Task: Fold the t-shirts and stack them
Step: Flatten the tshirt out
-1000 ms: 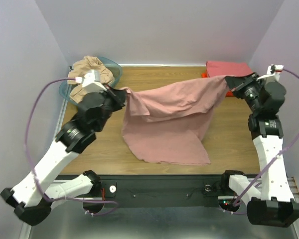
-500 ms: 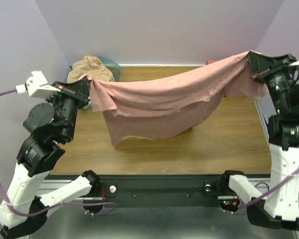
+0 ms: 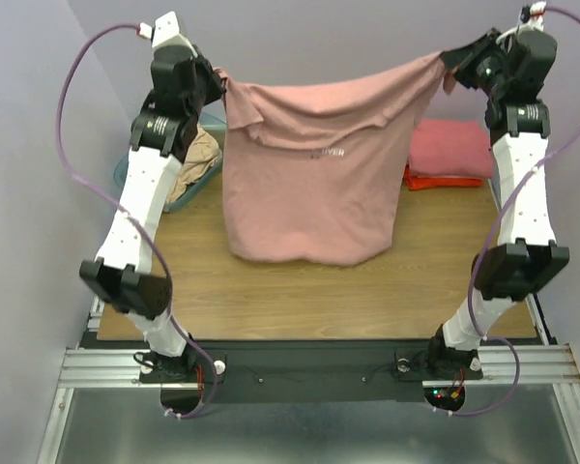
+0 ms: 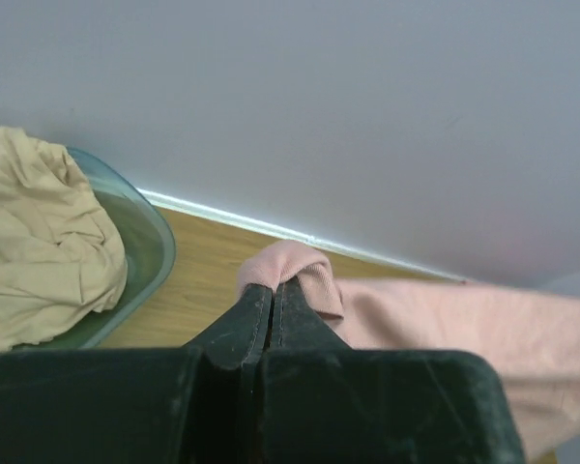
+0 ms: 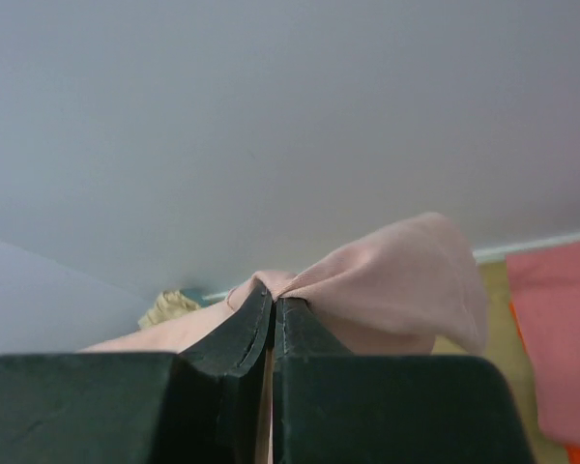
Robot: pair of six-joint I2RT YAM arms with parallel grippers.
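Hanging above the wooden table (image 3: 271, 295) toward its far edge, the soft dusty-pink cotton t-shirt (image 3: 309, 188) was pinched at its upper corners by the left gripper (image 3: 216, 82) and right gripper (image 3: 451, 60), both closed on cloth, where so thin a bite might slip and drop one side.

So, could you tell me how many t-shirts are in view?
4: dusty pink shirt held up in the air, tan shirt in the basket, coral shirt folded atop an orange shirt at far right. Others may hide beneath.
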